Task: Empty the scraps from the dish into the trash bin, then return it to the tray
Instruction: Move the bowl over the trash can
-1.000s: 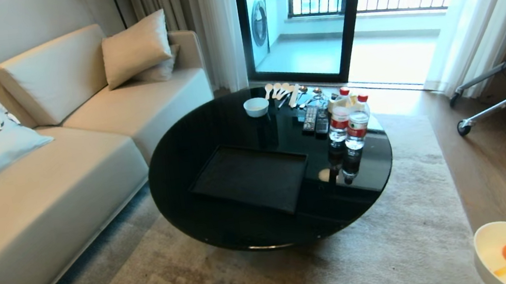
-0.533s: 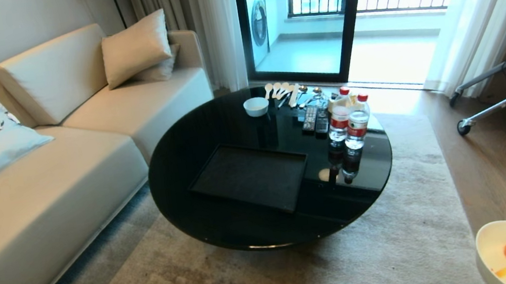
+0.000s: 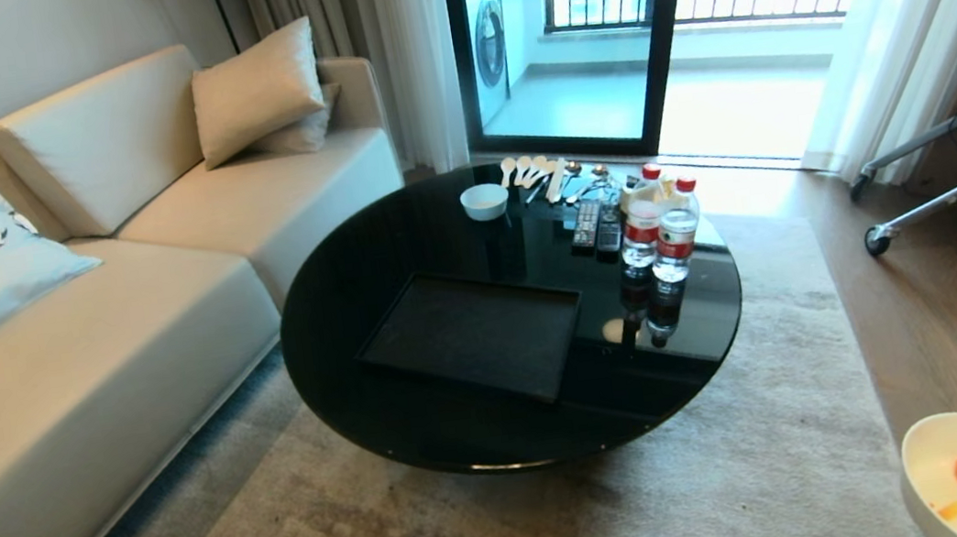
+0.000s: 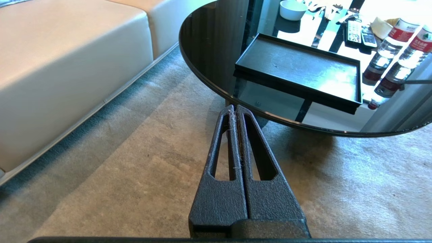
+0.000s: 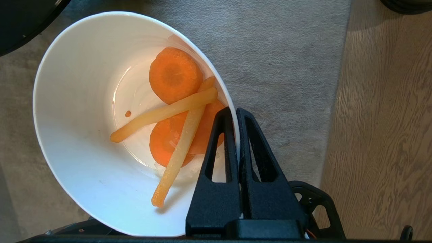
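Meanwhile, the dish [image 5: 84, 101] is pinched at its rim by the right pincer [image 5: 235, 113] over the carpet [image 5: 287, 67], scraps [image 5: 175, 111] inside; the left pincer [image 4: 235, 109] is pressed together, the tray [image 3: 473, 336] left on the worktop [image 3: 349, 267].

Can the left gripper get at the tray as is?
Probably yes: left gripper is shut and holds nothing, hanging over the rug; the tray lies bare near the table edge, nothing between them.
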{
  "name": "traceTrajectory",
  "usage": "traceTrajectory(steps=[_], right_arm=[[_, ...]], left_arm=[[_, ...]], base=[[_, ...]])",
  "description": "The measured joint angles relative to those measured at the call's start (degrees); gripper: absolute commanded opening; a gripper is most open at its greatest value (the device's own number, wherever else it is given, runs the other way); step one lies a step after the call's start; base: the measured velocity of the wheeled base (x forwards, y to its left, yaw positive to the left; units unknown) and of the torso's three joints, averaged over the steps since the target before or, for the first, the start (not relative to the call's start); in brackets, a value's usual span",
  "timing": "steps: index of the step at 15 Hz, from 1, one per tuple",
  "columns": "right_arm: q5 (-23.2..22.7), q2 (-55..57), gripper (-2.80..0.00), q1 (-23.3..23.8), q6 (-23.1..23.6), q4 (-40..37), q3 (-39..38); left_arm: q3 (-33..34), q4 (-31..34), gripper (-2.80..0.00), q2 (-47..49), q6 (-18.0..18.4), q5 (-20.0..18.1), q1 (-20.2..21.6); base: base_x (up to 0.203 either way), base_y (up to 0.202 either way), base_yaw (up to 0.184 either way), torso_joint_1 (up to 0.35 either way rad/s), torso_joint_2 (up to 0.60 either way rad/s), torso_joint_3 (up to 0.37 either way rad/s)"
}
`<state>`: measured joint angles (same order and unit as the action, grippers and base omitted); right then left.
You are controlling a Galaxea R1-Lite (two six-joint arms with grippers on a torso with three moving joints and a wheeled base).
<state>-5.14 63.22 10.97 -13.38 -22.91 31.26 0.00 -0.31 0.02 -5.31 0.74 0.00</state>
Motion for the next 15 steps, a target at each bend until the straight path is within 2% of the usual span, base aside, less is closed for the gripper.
traceTrajectory(steps=[10,15], right_arm=[[-0.1,0.8,-2.8,-0.1,-0.3,-0.1,0.0],[-0.1,1.1,-2.8,0.1,-0.3,-0.2,-0.2]], left_arm=[[0.0,0.0,-2.8,0.0,0.0,0.0,0.0],[0.0,0.0,-2.8,0.0,0.0,0.0,0.0]], base=[[0.0,0.0,0.0,0.0,0.0,0.0],[0.001,0.01,-0.148,0.0,0.0,0.001]])
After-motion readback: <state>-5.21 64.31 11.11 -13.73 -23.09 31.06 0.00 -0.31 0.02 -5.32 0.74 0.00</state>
